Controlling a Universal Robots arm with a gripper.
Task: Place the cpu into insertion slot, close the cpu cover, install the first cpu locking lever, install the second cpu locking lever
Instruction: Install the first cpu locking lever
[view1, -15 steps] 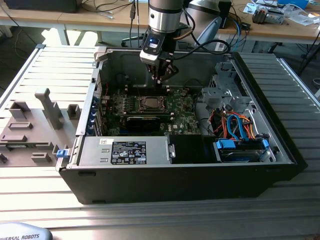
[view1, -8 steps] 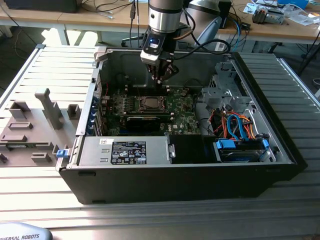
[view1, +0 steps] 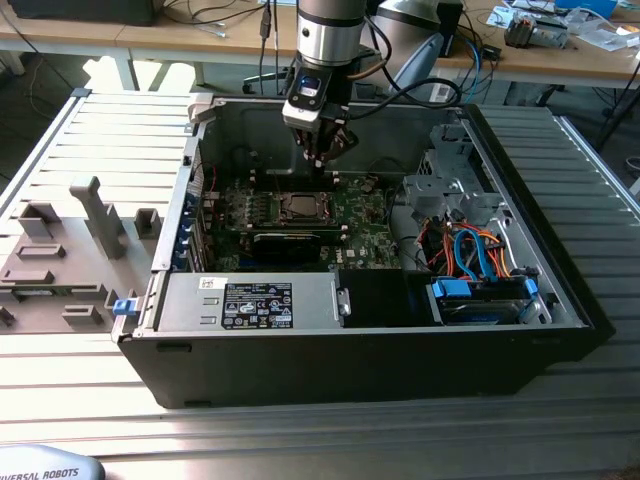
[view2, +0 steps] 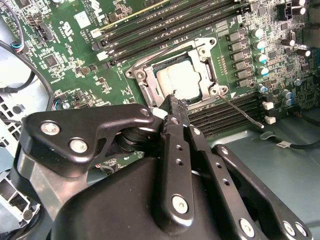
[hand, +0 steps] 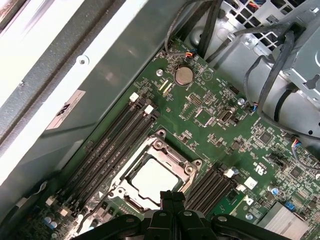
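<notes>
Chip (view2: 182, 80) is sitting in its socket (view2: 134, 74) on the green board (view2: 75, 65), metal frame (view2: 150, 92) down flat around it, one thin lever (view2: 242, 112) angling out beside it; gripper (view2: 172, 100) hangs right at the frame's edge, fingers pressed together, holding nothing

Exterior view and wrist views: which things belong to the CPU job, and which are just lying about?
Job: cpu, cpu cover, insertion slot, locking lever, pincer.
Lying about: memory slots, coin battery, power supply, orange and blue cables, grey fixtures.
</notes>
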